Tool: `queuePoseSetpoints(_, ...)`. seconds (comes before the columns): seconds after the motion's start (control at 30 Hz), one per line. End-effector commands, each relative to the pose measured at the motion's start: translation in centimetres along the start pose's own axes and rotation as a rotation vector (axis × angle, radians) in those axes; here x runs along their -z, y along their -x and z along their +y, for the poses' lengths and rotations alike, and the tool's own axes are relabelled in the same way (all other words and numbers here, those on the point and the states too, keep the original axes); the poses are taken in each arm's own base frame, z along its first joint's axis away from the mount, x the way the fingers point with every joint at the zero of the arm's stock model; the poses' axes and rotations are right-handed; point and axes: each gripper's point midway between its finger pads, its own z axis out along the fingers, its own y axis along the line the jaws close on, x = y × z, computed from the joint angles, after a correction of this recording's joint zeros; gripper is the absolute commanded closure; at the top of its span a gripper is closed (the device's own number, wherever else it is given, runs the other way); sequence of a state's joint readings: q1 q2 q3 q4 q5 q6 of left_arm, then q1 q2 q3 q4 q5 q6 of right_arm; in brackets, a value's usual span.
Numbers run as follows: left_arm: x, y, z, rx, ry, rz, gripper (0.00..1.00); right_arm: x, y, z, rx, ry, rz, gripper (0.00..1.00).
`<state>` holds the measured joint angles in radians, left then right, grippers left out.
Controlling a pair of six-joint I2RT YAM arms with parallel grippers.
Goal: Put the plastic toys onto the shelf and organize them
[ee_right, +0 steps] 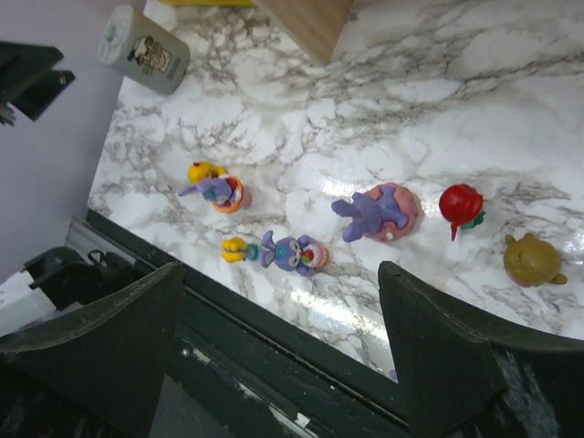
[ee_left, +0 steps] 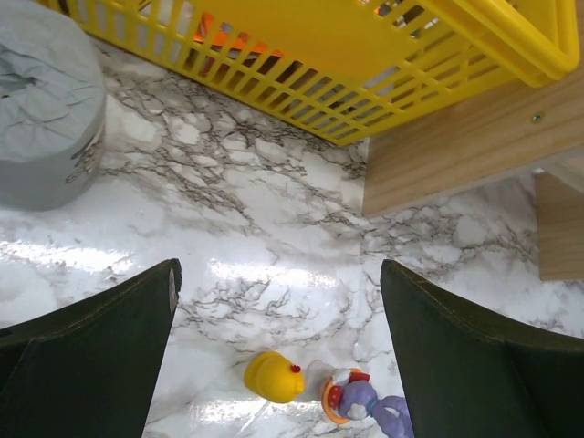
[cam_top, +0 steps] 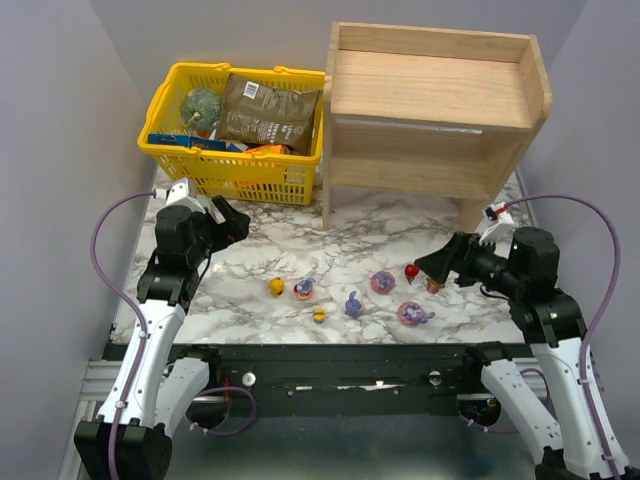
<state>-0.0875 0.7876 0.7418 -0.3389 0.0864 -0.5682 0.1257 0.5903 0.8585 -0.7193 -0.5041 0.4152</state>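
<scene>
Looking from the left, you see the left gripper [cam_top: 232, 222] hanging over the marble table [cam_top: 380, 225] in front of the yellow basket [cam_top: 220, 172], jaws spread wide with nothing between them. The plastic toys [cam_top: 353, 304] lie in a loose row near the table's front edge, from the yellow figure [cam_top: 277, 287] across to the tan figure [cam_top: 434, 286]. Just beside that one, your right gripper [cam_top: 430, 267] is spread too, holding nothing. The shelf [cam_top: 430, 90] stands behind, right of the basket.
</scene>
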Motion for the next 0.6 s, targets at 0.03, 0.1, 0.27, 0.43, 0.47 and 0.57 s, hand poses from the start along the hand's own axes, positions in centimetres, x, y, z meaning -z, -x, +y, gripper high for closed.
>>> queuePoseSetpoints(0.03, -0.5, -0.3, -2.4, -0.038, -0.140, 0.020, 0.01, -2.5, -2.7, 0.6, 0.023, -0.010, 0.067, 0.10)
queuePoseSetpoints(0.1, -0.5, -0.4, -2.6, -0.042, -0.153, 0.025, 0.01, -4.1, -3.6, -0.3, 0.025, -0.110, 0.096, 0.16)
queuePoseSetpoints(0.27, -0.5, -0.4, -2.6, -0.046, -0.160, 0.022, 0.01, -6.6, -5.4, 0.1, 0.128, -0.246, 0.135, 0.20)
queuePoseSetpoints(0.43, -0.5, -0.5, -2.6, -0.043, -0.161, 0.021, 0.01, -9.1, -6.9, -0.1, 0.242, -0.311, 0.171, 0.27)
queuePoseSetpoints(0.47, -0.5, -0.5, -2.6, -0.044, -0.164, 0.019, 0.01, -9.7, -7.0, -0.6, 0.263, -0.339, 0.173, 0.27)
queuePoseSetpoints(0.57, -0.6, -0.6, -2.6, -0.042, -0.167, 0.023, 0.01, -11.0, -7.1, -1.2, 0.311, -0.362, 0.157, 0.31)
